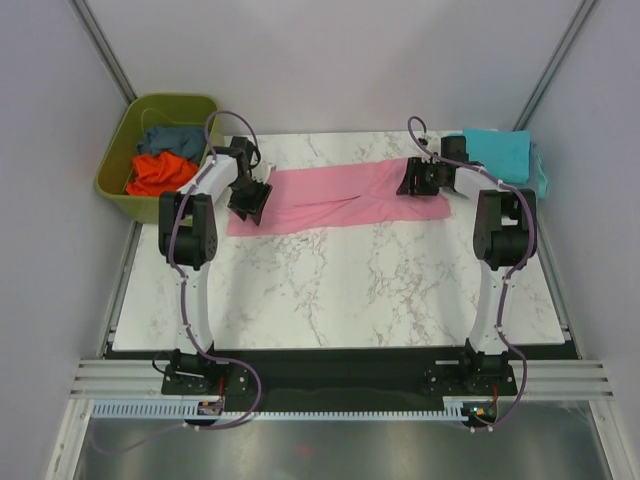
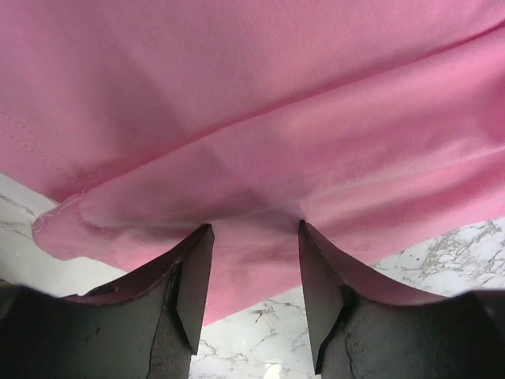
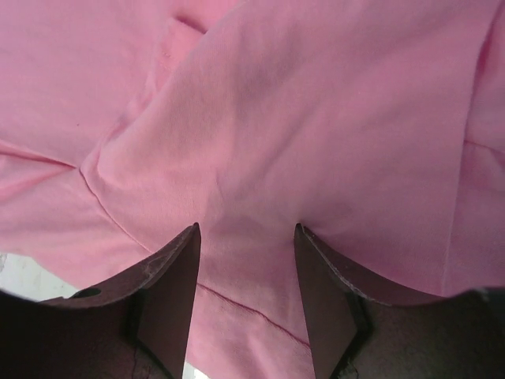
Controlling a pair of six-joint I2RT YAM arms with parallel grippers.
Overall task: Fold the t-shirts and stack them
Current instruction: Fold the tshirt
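Left tool (image 2: 255, 226), right tool (image 3: 246, 226) agape, empty, over soft creased pink t-shirt (image 1: 335, 198).

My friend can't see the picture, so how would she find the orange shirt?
Find the marble table, then the green tub off its far left corner. Two shirts lie inside. The orange shirt is the bright one at the near end, next to the dull blue shirt.
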